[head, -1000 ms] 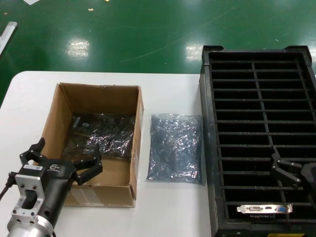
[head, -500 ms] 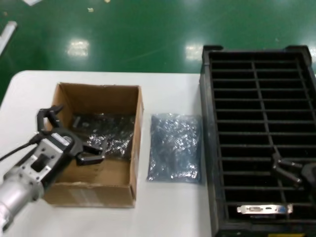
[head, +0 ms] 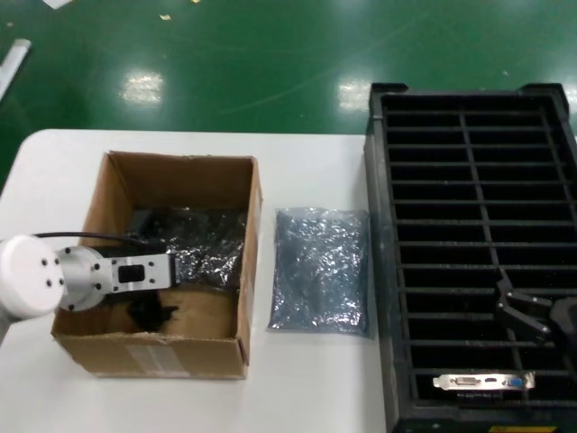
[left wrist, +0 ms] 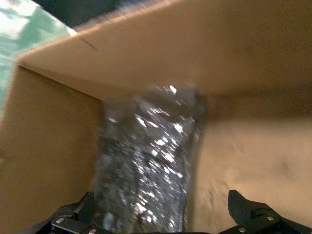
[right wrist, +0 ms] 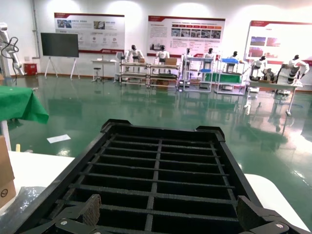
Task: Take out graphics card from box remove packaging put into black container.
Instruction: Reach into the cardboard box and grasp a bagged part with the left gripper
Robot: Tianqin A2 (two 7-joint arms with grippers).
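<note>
White worktop [head: 306, 379] carries three items side by side. Black container [head: 469, 253] stands at the robot's right, slotted grid in two columns; in its nearest row sits a graphics card [head: 482, 382], silver bracket up, blue port visible toward the right end of the bracket. The box [head: 252, 207], brown cardboard, open top, stands at the robot's left, well apart from the container. Between the two, flat on the worktop and just beside the box, lies an empty-looking sheet of packaging [head: 321, 269], crinkly grey-blue. Inside the box lies a second bagged item [head: 194, 244], shiny wrap over something dark; contents not discernible through the bag. Left arm reaches into the box from the near-left side, wrist tilted steeply downward; left claw [head: 149, 311] is down near the box floor at the near end of the bagged item. Left wrist view: dark fingertips [left wrist: 253, 212] set wide apart, released, the bagged item between them, contact not confirmed. Right claw [head: 523, 311] hovers over the right column of the container, above rows near the card; fingers [right wrist: 90, 207] spread, holding nothing.
</note>
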